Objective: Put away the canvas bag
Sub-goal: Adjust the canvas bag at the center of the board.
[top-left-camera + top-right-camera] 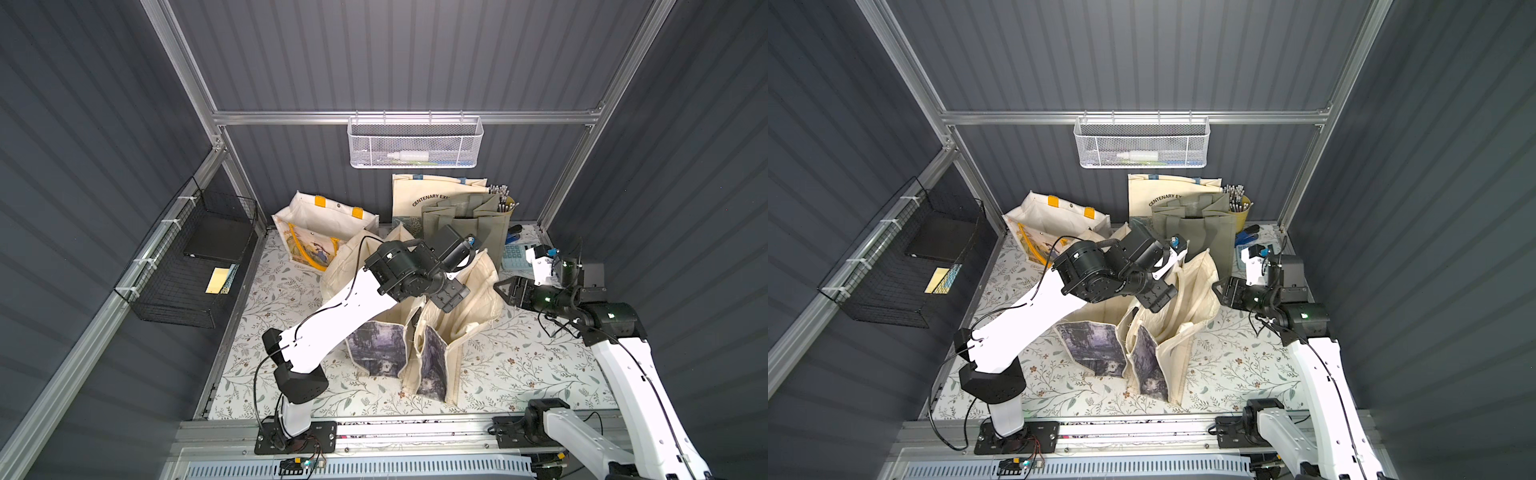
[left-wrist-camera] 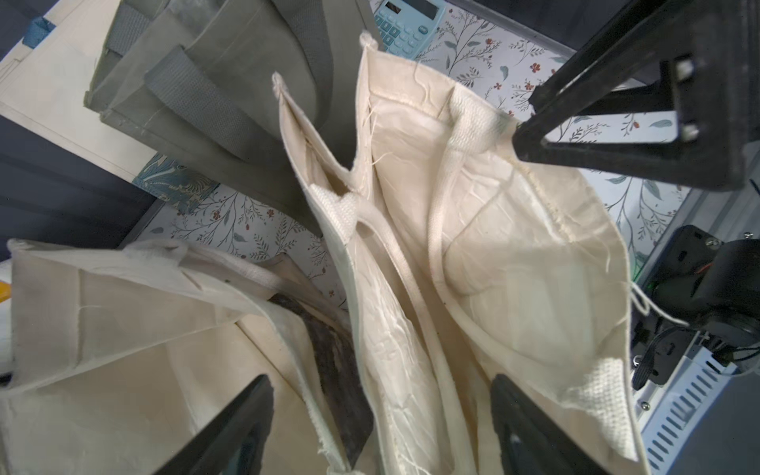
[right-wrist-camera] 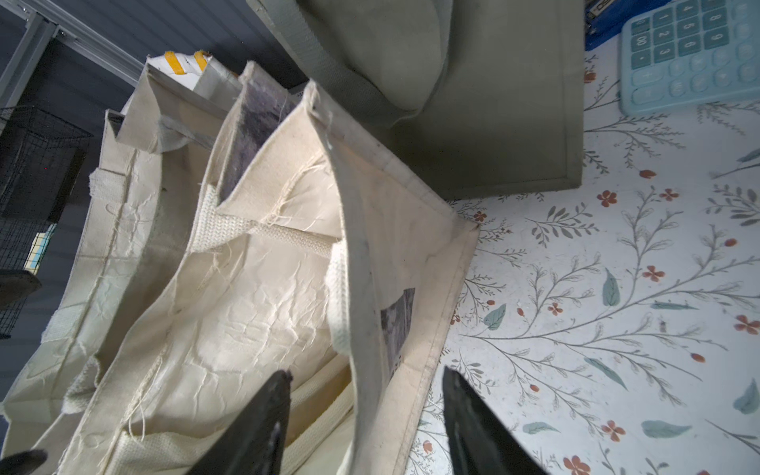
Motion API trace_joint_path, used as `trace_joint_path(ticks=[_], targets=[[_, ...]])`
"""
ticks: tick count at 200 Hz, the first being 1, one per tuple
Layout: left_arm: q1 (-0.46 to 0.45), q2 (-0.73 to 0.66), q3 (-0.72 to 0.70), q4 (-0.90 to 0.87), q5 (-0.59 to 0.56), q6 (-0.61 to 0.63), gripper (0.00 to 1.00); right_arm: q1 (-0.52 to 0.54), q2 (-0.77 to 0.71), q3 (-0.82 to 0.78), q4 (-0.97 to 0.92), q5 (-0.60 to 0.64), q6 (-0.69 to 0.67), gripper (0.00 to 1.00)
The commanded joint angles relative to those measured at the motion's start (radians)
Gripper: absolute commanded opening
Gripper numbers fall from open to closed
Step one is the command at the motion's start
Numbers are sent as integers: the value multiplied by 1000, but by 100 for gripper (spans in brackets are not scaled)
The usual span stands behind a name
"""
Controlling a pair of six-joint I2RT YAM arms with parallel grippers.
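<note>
The canvas bag is cream with a dark painted print. It stands crumpled and open-mouthed in the middle of the floral table. My left gripper hangs over its mouth, open; in the left wrist view the left gripper straddles the bag's inner folds and strap without pinching them. My right gripper is at the bag's right side. In the right wrist view the right gripper has one finger inside the bag and one outside its right wall, with gaps on both sides.
Behind stand a yellow-handled tote, a grey-green bag and a lettered cream bag. A pencil cup, blue stapler and calculator sit back right. A white mesh basket and a black wire basket hang on the walls.
</note>
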Motion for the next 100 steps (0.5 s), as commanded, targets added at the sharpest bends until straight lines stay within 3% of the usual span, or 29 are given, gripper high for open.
trace_joint_path(ticks=[1,32,80,100], targets=[[2,45,41,-94,-34,-7,80,11,-10,-21,51,-52,17,59],[2,64,42,-99,-80,-22,67,16,-19,-35,66,-73,24,56],[2,113,63,-101,-56,-40,64,17,-14,-44,62,-77,18,38],[2,124,70,-98,-59,-41,54,15,-13,-44,53,-73,12,36]])
